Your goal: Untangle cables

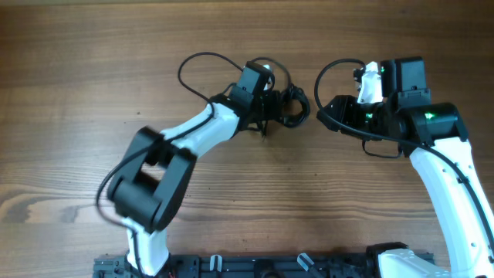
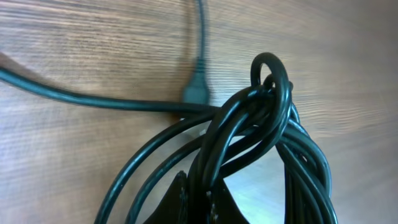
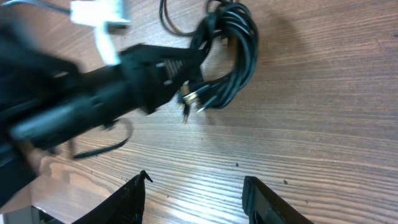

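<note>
Wooden surface (image 1: 77,69) under thin black cords (image 1: 294,105), coiled in one bundle. Left hand (image 1: 278,107) clamped on the bundle. Right hand (image 3: 199,199) nearby, fingers apart, empty.

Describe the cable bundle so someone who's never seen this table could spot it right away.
On the wooden table, follow the white left arm up to its fingers near the top centre. The bundle is the small knot of thin black loops pinched there. Unlike the single thicker wire looping off the arm, it is many cords coiled together.
</note>
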{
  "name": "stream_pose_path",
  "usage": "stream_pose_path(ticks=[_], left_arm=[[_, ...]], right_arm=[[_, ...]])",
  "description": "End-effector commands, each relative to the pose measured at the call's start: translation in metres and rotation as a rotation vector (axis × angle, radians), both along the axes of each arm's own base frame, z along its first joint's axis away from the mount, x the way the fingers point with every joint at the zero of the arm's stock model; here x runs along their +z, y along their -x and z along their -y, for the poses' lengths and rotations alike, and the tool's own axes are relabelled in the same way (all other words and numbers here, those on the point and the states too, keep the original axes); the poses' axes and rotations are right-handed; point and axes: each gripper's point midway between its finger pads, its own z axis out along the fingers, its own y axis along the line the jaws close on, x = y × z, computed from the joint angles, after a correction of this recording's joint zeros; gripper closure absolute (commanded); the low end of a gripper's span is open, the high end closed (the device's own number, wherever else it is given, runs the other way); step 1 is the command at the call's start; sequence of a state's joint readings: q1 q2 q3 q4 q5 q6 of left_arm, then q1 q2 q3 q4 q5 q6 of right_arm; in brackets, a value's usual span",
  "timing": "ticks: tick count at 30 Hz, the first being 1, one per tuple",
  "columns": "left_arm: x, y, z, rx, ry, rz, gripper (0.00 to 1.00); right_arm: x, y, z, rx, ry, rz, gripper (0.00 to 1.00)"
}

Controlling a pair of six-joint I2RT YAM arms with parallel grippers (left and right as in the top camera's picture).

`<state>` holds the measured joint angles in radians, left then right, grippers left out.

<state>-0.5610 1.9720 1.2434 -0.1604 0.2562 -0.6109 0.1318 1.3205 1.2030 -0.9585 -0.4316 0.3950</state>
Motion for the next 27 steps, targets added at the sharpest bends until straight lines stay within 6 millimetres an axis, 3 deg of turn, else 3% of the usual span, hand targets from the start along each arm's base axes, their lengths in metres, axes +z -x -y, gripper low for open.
stream_pose_path(ticks=[1, 3, 5, 6, 9, 18, 27], left_arm=[[0.053, 0.01, -0.002, 0.191, 0.149, -0.114, 0.96], [0.056, 0.018, -0.005, 0.274, 0.186, -0.201, 0.96], [0.056, 0.024, -0.002, 0.269, 0.208, -0.248, 0.96], [0.054, 0.027, -0.003, 0.289, 0.211, -0.275, 0.96], [0.05, 0.031, -0.005, 0.35, 0.224, -0.337, 0.96], [0.055, 0.039, 0.005, 0.298, 0.261, -0.376, 0.96], [0.058, 0.045, 0.011, 0.263, 0.285, -0.406, 0.96]], right_arm=[[0.0, -0.004, -0.003, 0.016, 0.006, 0.01, 0.5], [-0.001, -0.003, -0.009, 0.037, 0.001, 0.003, 0.62], [0.001, -0.003, -0.021, 0.077, -0.026, 0.017, 0.89], [0.003, -0.004, -0.025, 0.093, -0.041, 0.027, 0.96], [0.01, -0.006, -0.042, 0.135, -0.085, 0.056, 0.96], [-0.009, -0.015, -0.068, 0.199, -0.174, -0.01, 0.96], [-0.031, -0.027, -0.061, 0.139, -0.109, -0.045, 0.96]])
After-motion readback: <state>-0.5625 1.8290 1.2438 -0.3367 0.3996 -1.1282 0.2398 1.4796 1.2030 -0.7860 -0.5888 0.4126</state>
